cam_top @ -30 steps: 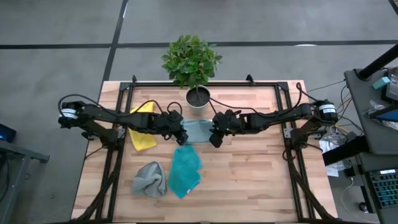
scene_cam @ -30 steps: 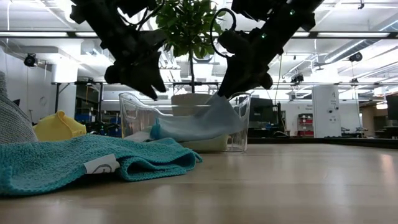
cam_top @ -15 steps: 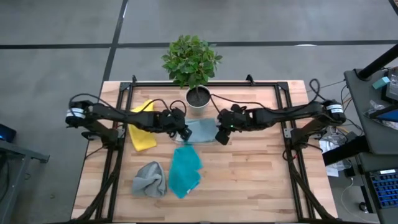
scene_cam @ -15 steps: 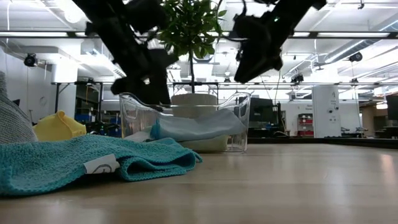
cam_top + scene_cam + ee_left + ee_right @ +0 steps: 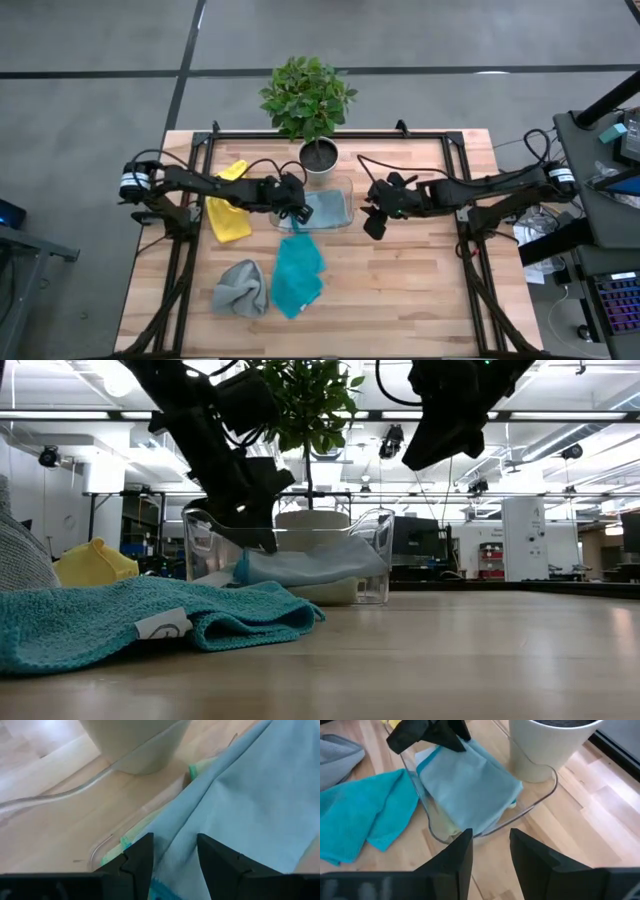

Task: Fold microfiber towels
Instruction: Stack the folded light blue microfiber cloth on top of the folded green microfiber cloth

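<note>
1 light blue towel in tray, beneath left gripper.

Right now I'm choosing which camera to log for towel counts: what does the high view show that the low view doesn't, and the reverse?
Only the high view shows the whole layout: both arms' full reach, the right gripper off to the side of the clear tray, and the grey towel entire. Only the low view shows the room behind the table, the white tag on the teal towel, and the light blue towel bulging within the tray's walls. Both show the yellow towel, the potted plant, and the left gripper at the tray.
</note>
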Available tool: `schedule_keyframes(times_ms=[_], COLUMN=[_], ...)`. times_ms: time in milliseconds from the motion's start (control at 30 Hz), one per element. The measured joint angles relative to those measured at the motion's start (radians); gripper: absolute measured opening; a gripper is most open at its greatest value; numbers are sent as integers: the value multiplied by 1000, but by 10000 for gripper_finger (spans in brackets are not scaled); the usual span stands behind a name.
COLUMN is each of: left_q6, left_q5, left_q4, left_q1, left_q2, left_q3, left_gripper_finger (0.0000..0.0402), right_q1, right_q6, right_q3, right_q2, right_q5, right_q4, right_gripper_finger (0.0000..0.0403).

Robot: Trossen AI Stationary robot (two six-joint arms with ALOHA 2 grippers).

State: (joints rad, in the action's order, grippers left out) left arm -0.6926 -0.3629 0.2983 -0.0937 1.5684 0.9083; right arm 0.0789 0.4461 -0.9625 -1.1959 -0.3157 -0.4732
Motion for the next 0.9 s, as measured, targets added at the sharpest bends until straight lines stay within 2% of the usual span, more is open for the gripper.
schedule_keyframes(times_ms=[133,200,400,667,900], left_q6=[18,25,146,438,431], left_q5=[28,32,61,92,91], left_q4=[-4,-1,0,80,86], left_q1=[0,0,0,-12,-28], left_q2=[8,14,14,3,2], left_q3=[0,1,38,140,138], left_gripper_finger=[131,114,11,3,13], right_q1=[4,9,14,15,15], right_q6=[0,0,-1,-1,-1], right_q3=[3,3,7,10,22], right_q2=[6,6,6,6,6], right_q5=[-1,0,0,0,1], right_q4=[7,7,7,7,7], right_gripper_finger=[117,117,121,117,124])
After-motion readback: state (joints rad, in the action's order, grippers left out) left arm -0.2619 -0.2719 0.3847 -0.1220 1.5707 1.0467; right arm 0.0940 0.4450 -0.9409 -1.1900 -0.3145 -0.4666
